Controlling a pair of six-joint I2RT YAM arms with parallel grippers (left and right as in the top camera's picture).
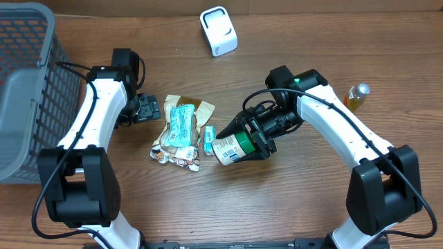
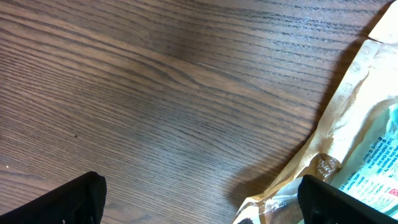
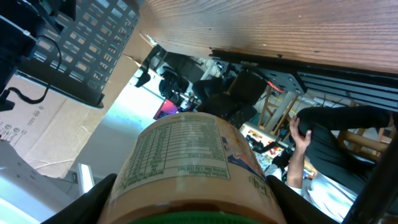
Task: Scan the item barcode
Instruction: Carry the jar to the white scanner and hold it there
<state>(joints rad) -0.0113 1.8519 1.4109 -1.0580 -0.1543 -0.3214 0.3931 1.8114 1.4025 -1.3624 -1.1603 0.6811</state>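
Wood-grain table (image 1: 304, 207) under both arms. My right gripper (image 1: 257, 137) is clamped around the green-lidded jar (image 1: 228, 149), which is tilted in the air, well above the table. It looks rigid and smooth, likely slippery, so I'd grip near the lid with the label clear. The left gripper (image 1: 147, 108) hangs wide open, empty.

**Wood-grain desk, cluttered room beyond**

The desk (image 1: 297, 214) is dark brown wood with a strong, streaky grain, evenly lit from above. Beyond its edge, the right wrist view shows a crowded room: a cardboard box (image 3: 37, 134), a patch of pale bright light, and a person (image 3: 329, 146) in dark clothes.
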